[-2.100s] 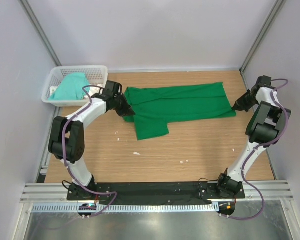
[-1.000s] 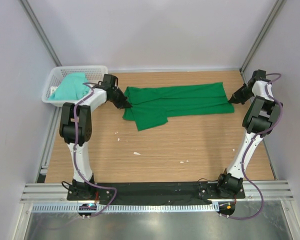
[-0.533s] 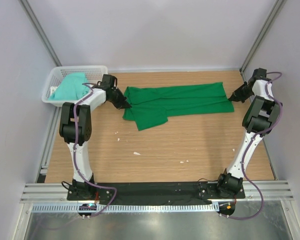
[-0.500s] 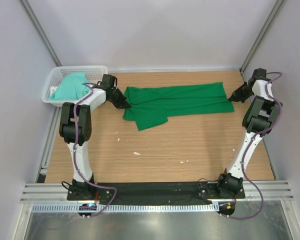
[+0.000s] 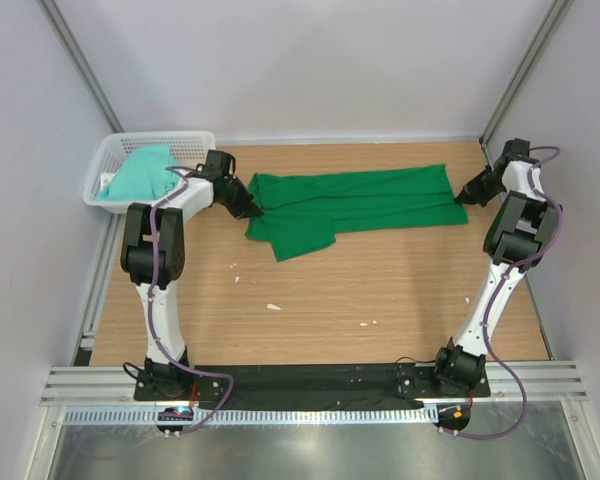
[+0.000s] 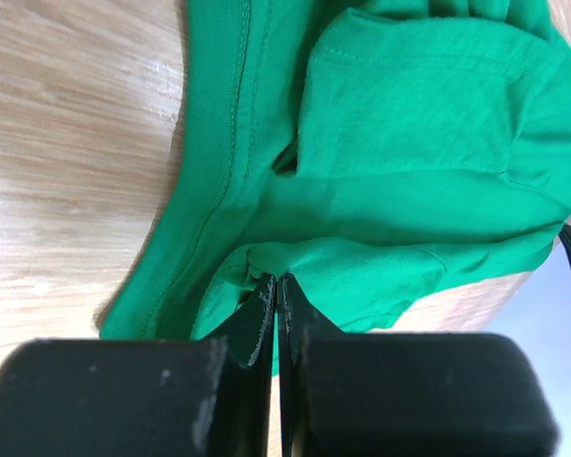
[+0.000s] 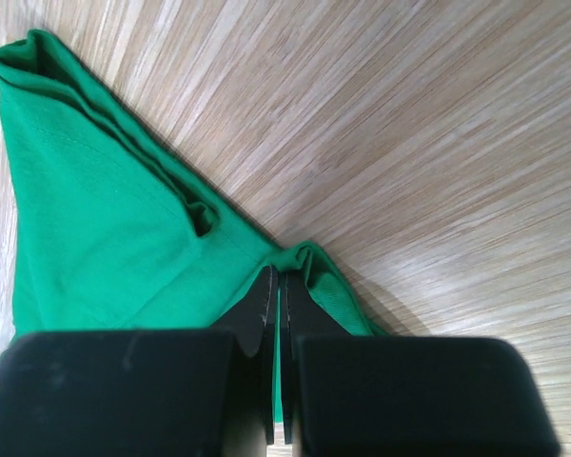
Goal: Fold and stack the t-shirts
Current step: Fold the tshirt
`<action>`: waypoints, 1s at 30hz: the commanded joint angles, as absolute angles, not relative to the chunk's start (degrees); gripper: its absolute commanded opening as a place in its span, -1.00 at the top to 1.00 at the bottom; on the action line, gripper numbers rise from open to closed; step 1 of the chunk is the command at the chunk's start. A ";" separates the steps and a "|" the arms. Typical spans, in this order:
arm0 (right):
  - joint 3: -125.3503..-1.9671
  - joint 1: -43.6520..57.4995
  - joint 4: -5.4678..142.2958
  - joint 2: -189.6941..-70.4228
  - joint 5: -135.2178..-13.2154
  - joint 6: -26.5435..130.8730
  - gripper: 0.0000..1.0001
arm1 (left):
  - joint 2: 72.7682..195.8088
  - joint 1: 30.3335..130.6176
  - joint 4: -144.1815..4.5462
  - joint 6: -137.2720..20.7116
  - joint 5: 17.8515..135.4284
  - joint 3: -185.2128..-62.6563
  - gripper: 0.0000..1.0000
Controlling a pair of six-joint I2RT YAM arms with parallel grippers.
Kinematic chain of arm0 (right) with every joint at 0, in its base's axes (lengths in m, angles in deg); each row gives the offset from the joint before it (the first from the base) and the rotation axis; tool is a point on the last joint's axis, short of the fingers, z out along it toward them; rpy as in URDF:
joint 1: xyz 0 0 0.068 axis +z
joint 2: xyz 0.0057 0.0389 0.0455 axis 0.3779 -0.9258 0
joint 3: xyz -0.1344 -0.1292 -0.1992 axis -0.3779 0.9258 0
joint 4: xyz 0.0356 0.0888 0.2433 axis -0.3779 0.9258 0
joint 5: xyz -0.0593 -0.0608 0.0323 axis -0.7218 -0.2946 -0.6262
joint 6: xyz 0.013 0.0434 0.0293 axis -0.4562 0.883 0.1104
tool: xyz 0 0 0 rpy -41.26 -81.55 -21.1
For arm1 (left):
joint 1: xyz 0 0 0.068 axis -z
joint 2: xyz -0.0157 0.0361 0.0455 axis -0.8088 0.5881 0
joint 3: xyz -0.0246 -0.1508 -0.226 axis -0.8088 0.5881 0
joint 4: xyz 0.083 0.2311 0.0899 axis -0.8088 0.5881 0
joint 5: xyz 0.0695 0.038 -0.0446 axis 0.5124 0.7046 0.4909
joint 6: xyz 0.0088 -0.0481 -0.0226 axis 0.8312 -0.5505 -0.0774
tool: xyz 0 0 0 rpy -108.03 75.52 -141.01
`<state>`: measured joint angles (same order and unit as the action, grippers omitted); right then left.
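The left gripper (image 6: 277,281) has its jaws pressed together on a small pucker of the green shirt (image 5: 360,205), right at that shirt's left end. Just past the tips the cloth bunches into soft folds. A stitched hem runs off to one side of them, with bare table (image 5: 330,290) beyond it. Behind this gripper on its outer side, close by, sits the basket (image 5: 195,143) at the table's far left corner, with the mint shirt (image 5: 140,175) heaped inside.

The right gripper (image 7: 277,276) is likewise clamped shut on cloth: the green shirt's right corner, puckered up at its tips. From there the fabric fans out to one side only; the rest around the tips is open wood. This gripper works close to the table's right edge and far corner, with little room outward.

The green shirt lies flat as a long band between the two grippers, a folded flap jutting toward the arm bases near the left one. On the near side of both grippers the table is wide open wood.
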<state>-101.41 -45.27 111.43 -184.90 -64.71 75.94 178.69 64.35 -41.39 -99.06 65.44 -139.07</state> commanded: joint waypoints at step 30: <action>-93.10 -30.94 111.78 -163.43 -68.77 72.50 -0.39 | 162.42 66.27 -41.53 -87.67 62.15 -131.93 -0.08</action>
